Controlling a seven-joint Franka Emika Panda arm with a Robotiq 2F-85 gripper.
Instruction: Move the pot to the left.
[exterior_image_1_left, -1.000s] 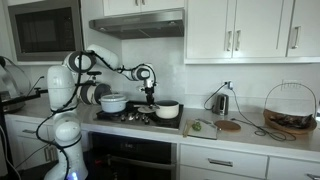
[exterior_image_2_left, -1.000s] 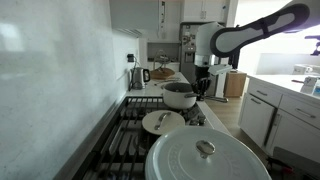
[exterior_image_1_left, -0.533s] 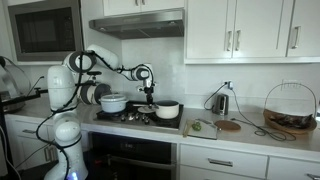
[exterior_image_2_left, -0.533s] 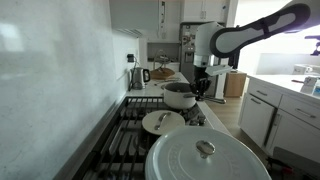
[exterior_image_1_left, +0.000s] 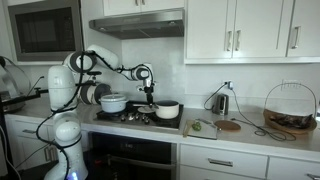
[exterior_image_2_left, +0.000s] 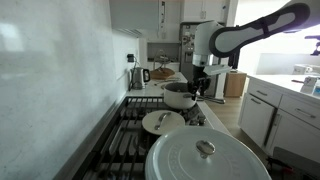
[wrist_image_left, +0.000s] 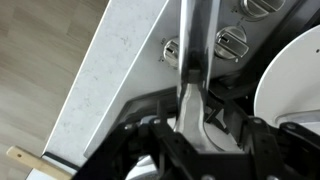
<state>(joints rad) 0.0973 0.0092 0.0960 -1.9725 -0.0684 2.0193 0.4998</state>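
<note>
The pot (exterior_image_1_left: 167, 110) is small, low and white with a dark rim, and stands on the stove; it also shows in an exterior view (exterior_image_2_left: 180, 96). My gripper (exterior_image_1_left: 150, 100) hangs just beside it, on the room side of it in an exterior view (exterior_image_2_left: 203, 88). In the wrist view the gripper (wrist_image_left: 190, 105) is opening around a long steel handle (wrist_image_left: 190, 45), which looks like the pot's handle. A white round surface (wrist_image_left: 295, 90) fills the right edge there.
A larger white pot (exterior_image_1_left: 113, 102) with a lid (exterior_image_2_left: 205, 155) stands on the stove nearer the robot. A flat pale lid (exterior_image_2_left: 163, 122) lies on the grates. Stove knobs (wrist_image_left: 232, 40) and the counter edge (wrist_image_left: 110, 70) lie below the gripper. A kettle (exterior_image_1_left: 220, 101) stands beyond the stove.
</note>
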